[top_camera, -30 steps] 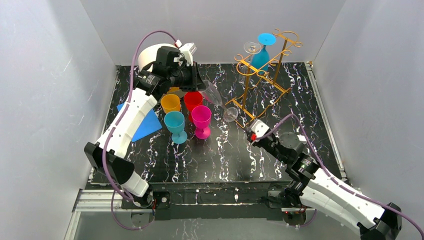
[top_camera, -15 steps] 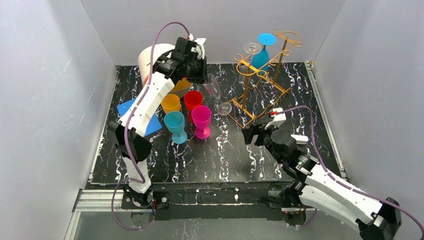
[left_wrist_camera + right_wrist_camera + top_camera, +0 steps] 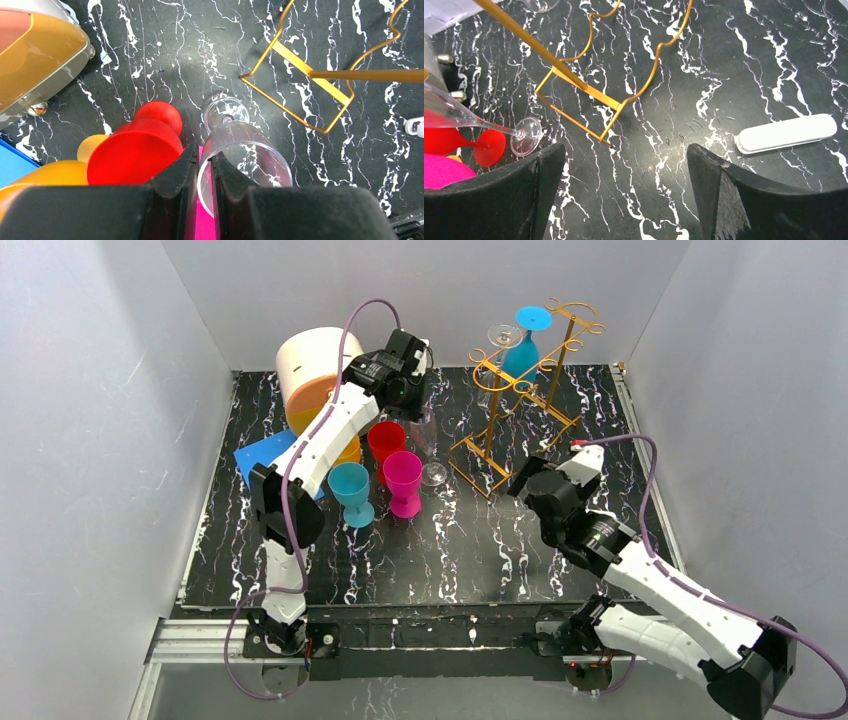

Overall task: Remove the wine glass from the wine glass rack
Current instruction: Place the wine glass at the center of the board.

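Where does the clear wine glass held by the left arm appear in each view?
Top external: clear wine glass, centre, between the red goblet and the wine glass rack.
Left wrist: lower centre, rim pinched by the left tool.
Right wrist: left edge, stem slanting down to its foot.
Shared landmark: the rack's golden wire base, right of the glass everywhere.

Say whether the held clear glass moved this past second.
Yes. The clear glass swung left, its foot leaving the wine glass rack base for the magenta cup.
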Action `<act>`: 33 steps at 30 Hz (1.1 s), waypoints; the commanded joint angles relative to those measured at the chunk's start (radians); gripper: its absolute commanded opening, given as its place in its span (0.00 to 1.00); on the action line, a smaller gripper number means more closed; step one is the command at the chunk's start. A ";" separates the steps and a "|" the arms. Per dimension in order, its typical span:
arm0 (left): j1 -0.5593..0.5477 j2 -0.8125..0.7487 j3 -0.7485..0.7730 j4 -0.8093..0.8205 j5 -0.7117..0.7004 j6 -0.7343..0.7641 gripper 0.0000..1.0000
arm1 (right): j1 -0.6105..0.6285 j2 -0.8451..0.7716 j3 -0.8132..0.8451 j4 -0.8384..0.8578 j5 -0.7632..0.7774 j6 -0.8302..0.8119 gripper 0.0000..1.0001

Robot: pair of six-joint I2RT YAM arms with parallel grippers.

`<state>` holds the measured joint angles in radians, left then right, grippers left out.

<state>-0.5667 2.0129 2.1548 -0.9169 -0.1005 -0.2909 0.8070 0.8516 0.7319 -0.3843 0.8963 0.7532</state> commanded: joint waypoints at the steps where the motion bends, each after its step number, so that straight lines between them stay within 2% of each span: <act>1: -0.005 0.024 0.054 0.017 -0.041 -0.002 0.00 | -0.186 0.021 0.046 -0.001 -0.293 0.048 0.99; 5: -0.005 0.034 0.033 0.021 -0.060 0.017 0.00 | -0.446 0.068 0.046 -0.008 -0.622 0.054 0.99; 10: -0.005 0.031 0.021 0.052 -0.069 0.034 0.00 | -0.571 0.127 0.075 -0.028 -0.795 0.031 0.99; 18: -0.005 0.022 -0.031 0.077 -0.033 0.071 0.00 | -0.593 0.118 0.082 -0.033 -0.834 0.046 0.99; 24: -0.006 -0.042 -0.136 0.110 -0.082 0.096 0.01 | -0.594 0.107 0.113 -0.036 -0.823 0.023 0.99; 33: -0.005 -0.072 -0.113 0.127 -0.095 0.114 0.05 | -0.594 0.118 0.117 -0.039 -0.858 0.045 0.99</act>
<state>-0.5674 2.0068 2.0380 -0.7849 -0.1627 -0.2012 0.2169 0.9787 0.8169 -0.4248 0.0616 0.7864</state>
